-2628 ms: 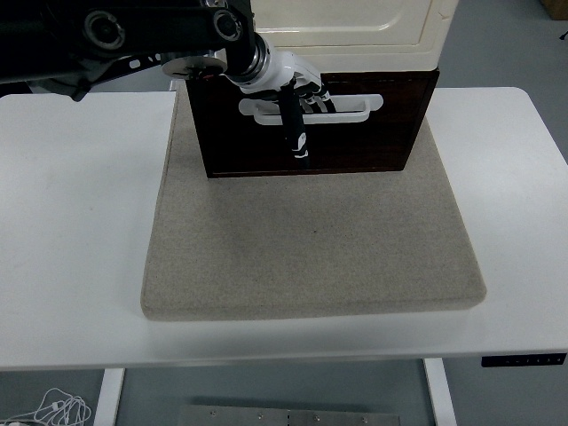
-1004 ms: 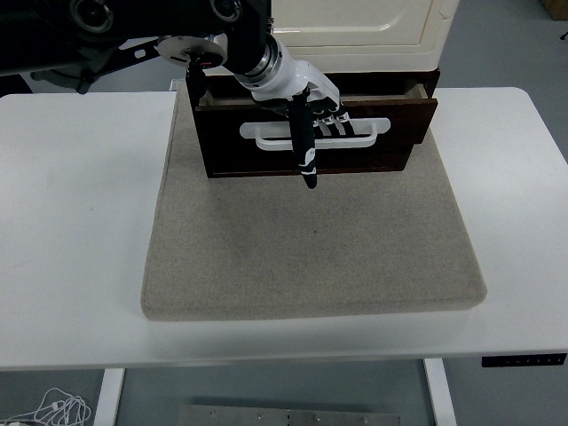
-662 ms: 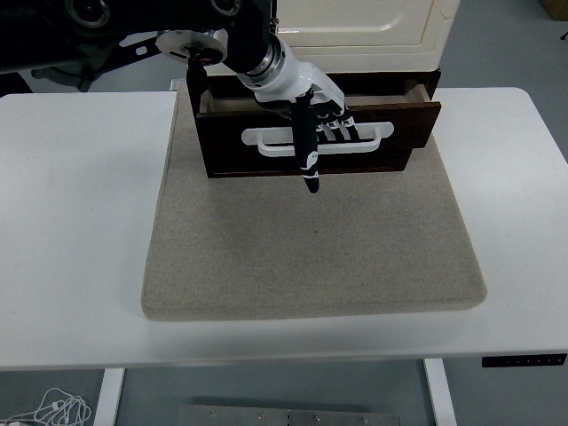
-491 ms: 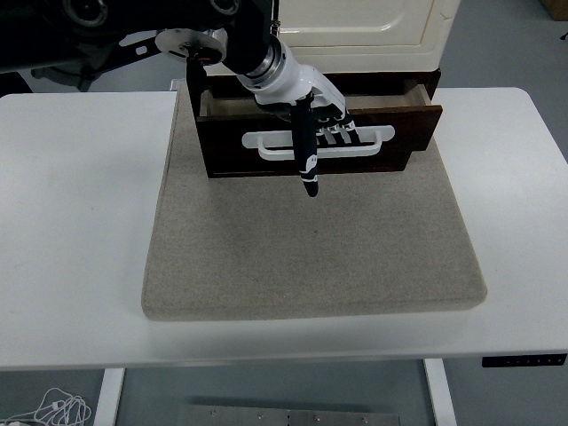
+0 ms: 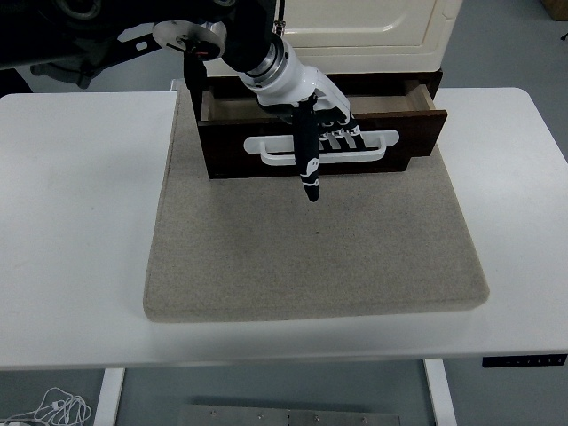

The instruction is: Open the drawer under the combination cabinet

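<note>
A cream combination cabinet [image 5: 364, 31] stands at the back of a grey mat, with a dark brown drawer [image 5: 417, 138] under it. The drawer is pulled partly out and its pale inside [image 5: 231, 108] shows. A white handle [image 5: 377, 146] runs across its front. My left hand [image 5: 324, 133] comes in from the upper left, its fingers curled behind the handle, the thumb pointing down over the drawer front. My right hand is out of view.
The grey mat [image 5: 311, 248] covers the middle of the white table [image 5: 71, 222] and lies in front of the drawer. The table's near edge runs along the bottom.
My left hand has pulled the handle toward me and the drawer has slid out from nearly closed to partly open, showing its inside.
</note>
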`<state>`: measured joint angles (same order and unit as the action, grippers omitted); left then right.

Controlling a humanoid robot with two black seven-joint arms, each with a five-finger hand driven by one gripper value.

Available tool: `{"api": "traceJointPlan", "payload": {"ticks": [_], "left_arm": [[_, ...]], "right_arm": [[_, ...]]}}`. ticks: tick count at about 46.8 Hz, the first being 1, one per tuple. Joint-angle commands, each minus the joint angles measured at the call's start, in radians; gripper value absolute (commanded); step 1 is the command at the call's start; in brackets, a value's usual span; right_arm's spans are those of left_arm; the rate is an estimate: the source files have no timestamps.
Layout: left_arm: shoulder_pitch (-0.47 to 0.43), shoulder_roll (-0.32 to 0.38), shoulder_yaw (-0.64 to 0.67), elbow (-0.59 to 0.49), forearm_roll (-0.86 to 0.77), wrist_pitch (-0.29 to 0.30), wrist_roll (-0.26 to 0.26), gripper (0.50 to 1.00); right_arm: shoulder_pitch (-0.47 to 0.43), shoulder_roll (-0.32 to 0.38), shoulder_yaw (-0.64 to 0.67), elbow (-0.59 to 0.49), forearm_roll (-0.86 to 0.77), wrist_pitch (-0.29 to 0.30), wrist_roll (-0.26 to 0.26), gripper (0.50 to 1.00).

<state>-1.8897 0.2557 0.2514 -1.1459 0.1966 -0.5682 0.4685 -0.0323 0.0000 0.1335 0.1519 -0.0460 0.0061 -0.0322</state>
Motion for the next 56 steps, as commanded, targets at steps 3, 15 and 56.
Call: {"api": "traceJointPlan", "payload": {"ticks": [3, 15, 56], "left_arm": [[0.0, 0.0, -0.006, 0.0, 0.0, -0.005, -0.001, 1.0], [0.0, -0.001, -0.007, 0.0, 0.017, -0.004, -0.001, 1.0], [0.011, -0.006, -0.004, -0.017, 0.118, 0.008, 0.001, 1.0]], "right_arm": [[0.0, 0.0, 0.0, 0.0, 0.0, 0.0, 0.0, 0.926], [0.0, 0.0, 0.0, 0.0, 0.0, 0.0, 0.0, 0.926], [0.0, 0.0, 0.0, 0.002, 0.0, 0.0, 0.0, 0.926]]}}
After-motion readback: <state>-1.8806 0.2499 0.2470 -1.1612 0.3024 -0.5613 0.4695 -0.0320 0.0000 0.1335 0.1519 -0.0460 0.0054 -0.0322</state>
